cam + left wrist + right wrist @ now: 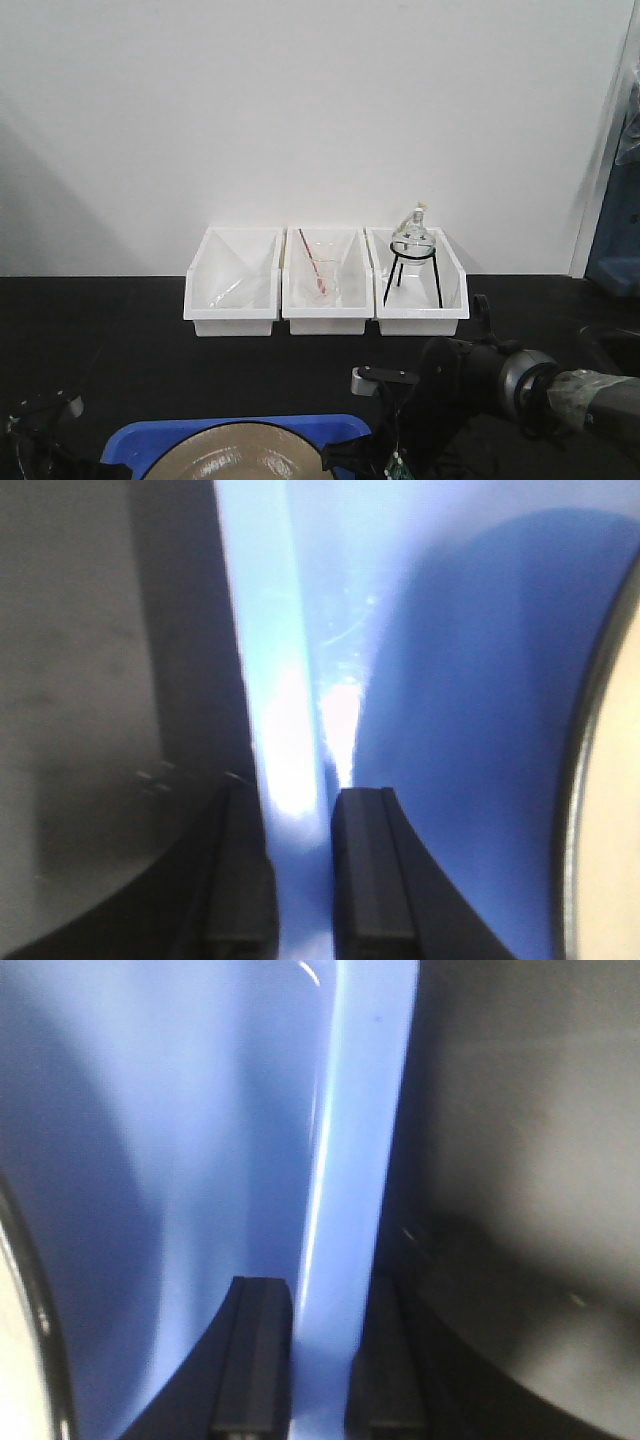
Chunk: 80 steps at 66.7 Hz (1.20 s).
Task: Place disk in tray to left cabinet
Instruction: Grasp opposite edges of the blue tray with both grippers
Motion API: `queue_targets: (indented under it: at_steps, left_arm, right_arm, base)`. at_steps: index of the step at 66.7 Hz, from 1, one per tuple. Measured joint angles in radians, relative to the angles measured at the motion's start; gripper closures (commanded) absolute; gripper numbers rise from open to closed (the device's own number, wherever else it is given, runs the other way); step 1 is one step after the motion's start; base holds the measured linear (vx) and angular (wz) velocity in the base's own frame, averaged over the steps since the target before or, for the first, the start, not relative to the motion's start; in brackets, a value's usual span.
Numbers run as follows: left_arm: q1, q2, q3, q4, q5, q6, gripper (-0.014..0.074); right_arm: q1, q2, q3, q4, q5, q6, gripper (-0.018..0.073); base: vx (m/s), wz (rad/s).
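Observation:
The blue tray (235, 432) sits at the bottom of the front view with the tan black-rimmed disk (245, 458) lying in it. My left gripper (300, 810) is shut on the tray's left rim (285, 720), one finger outside and one inside; the disk's edge (610, 810) shows at the right of that view. My right gripper (325, 1300) is shut on the tray's right rim (350, 1180), and the disk's edge (15, 1340) shows at the left there. The cabinet is out of view.
Three white bins stand in a row at the back of the black table (90, 330): one with a clear item, one with a beaker and rod (325, 278), one with a flask on a tripod (415, 275). A white wall is behind them.

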Motion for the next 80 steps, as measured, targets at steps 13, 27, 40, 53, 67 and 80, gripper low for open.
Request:
queue_targets:
  at_steps: [13, 27, 40, 53, 67, 80]
  left_arm:
    - [0.000, 0.000, -0.057, 0.012, 0.103, -0.066, 0.0597]
    - [-0.001, -0.003, -0.124, 0.015, 0.186, -0.138, 0.0597]
    - [-0.003, -0.003, -0.224, 0.012, 0.305, -0.223, 0.0597]
    - [-0.006, -0.003, -0.342, 0.014, 0.405, -0.316, 0.0597]
    - [-0.009, -0.003, -0.409, 0.017, 0.495, -0.397, 0.0597]
    - [-0.009, -0.003, -0.420, 0.024, 0.533, -0.481, 0.0597]
  right_arm:
    - [-0.028, -0.035, 0.016, 0.016, 0.057, 0.004, 0.0563]
    - [-0.093, -0.106, 0.016, 0.099, 0.100, -0.004, 0.0564]
    - [-0.154, -0.165, 0.016, 0.171, 0.131, -0.012, 0.0564]
    - [-0.204, -0.206, 0.013, 0.238, 0.184, -0.023, 0.0564]
    - [-0.256, -0.214, 0.010, 0.328, 0.245, -0.035, 0.0564]
    - [-0.282, -0.214, -0.049, 0.364, 0.302, -0.049, 0.0564]
  base:
    - [0.00, 0.00]
    - [0.00, 0.00]
    - [0.00, 0.00]
    - [0.00, 0.00]
    - [0.00, 0.00]
    - [0.00, 0.00]
